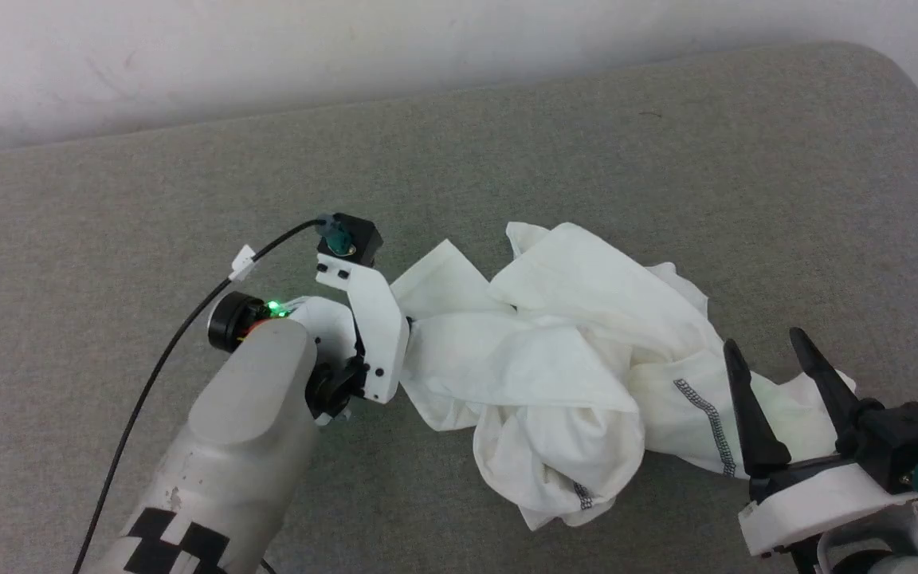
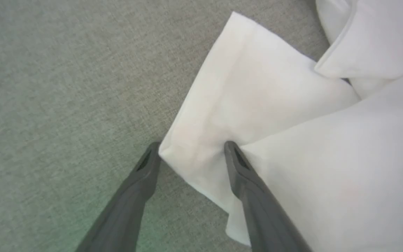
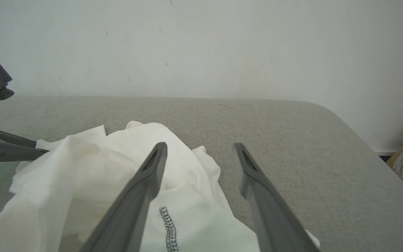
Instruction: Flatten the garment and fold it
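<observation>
A plain white, thin-fabric long-sleeved garment (image 1: 578, 351) lies in a crumpled heap on the grey cloth-covered tabletop (image 1: 666, 143). It sits about midway across, well clear of the far edge and of the rounded far right corner. Its folds are piled over each other. A dark grey zigzag-stitched seam line (image 1: 706, 414) runs down the part nearest the right side, and a shorter bit of stitching shows at the heap's near edge.

The left pincer (image 2: 191, 148) is down at the heap's left end with its two long dark fingers spread wide. They straddle a flat folded flap of the white fabric. One fingertip (image 2: 152, 154) is on the bare tabletop just beside the flap's corner, and the other rests against the cloth. The pincer has not closed on anything. A thin black cable (image 1: 164, 359) trails from that wrist across the tabletop towards the near edge.

The right pincer (image 1: 763, 341) is at the heap's right end, above the cloth, fingers just as wide apart and with nothing held between them.

A bare pale wall (image 1: 268, 48) rises behind the tabletop's far edge.
</observation>
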Controlling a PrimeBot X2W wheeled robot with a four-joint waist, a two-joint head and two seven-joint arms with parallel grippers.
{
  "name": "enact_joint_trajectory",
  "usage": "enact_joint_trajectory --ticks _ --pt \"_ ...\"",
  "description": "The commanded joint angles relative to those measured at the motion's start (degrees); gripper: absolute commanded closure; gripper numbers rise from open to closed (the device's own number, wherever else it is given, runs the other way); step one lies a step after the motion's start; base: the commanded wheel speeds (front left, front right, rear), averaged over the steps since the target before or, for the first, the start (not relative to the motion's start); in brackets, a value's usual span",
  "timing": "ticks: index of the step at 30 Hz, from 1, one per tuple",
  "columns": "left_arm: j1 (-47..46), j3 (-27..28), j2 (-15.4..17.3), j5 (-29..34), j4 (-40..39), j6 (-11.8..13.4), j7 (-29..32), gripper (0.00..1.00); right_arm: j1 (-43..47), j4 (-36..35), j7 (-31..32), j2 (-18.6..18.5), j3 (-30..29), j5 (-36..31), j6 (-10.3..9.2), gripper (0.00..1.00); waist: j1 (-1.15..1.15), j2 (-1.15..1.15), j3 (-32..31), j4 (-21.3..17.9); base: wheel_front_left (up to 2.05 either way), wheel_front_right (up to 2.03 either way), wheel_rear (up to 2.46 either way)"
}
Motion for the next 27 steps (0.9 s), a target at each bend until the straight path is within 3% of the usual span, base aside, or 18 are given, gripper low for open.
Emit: enact_joint_trajectory --ticks 1,3,8,12,16,20,24,27 --pt "1.73 -2.17 -0.59 -1.02 2.08 -0.83 1.38 1.0 -0.85 0.5 -0.42 0.14 -0.22 0.46 -0.05 0.0 0.01 0.0 0.6 -1.12 0.0 0.0 0.0" --pt "1.92 -3.58 -0.08 -2.04 2.05 -0.85 0.87 1.0 -0.79 0.9 -0.59 0.14 -0.54 0.8 -0.05 0.0 0.01 0.0 0.03 -0.88 0.0 0.0 0.0" --pt "2.83 -2.66 3.48 -2.91 -1.16 -0.75 -7.49 1.0 -0.06 1.21 -0.37 0.14 -1.18 1.04 -0.05 0.0 0.01 0.0 -2.36 0.77 0.0 0.0 0.0" --pt "6.36 0.67 8.22 -3.13 -8.28 2.21 -13.44 1.0 1.28 0.93 -0.05 0.14 -2.18 0.95 -0.05 0.0 0.01 0.0 -4.7 3.09 0.0 0.0 0.0" --pt "14.93 6.05 14.46 -4.83 -19.06 8.08 -14.88 1.0 2.79 0.58 0.36 0.14 -2.93 1.13 -0.05 0.0 0.01 0.0 -6.58 5.38 0.0 0.0 0.0" --pt "28.45 13.42 19.9 -7.64 -31.23 16.73 -14.04 1.0 3.87 0.25 0.57 0.14 -3.39 1.51 -0.05 0.0 0.01 0.0 -7.76 7.3 0.0 0.0 0.0" --pt "42.61 21.37 23.07 -10.18 -39.77 24.98 -13.84 1.0 4.67 -0.35 0.91 0.14 -3.81 1.64 -0.05 0.0 0.01 0.0 -8.17 8.62 0.0 0.0 0.0" --pt "50.65 26.4 24.06 -12.25 -42.11 28.01 -14.52 1.0 4.94 -0.65 1.15 0.14 -3.94 1.64 -0.05 0.0 0.01 0.0 -8.28 9.12 0.0 0.0 0.0"
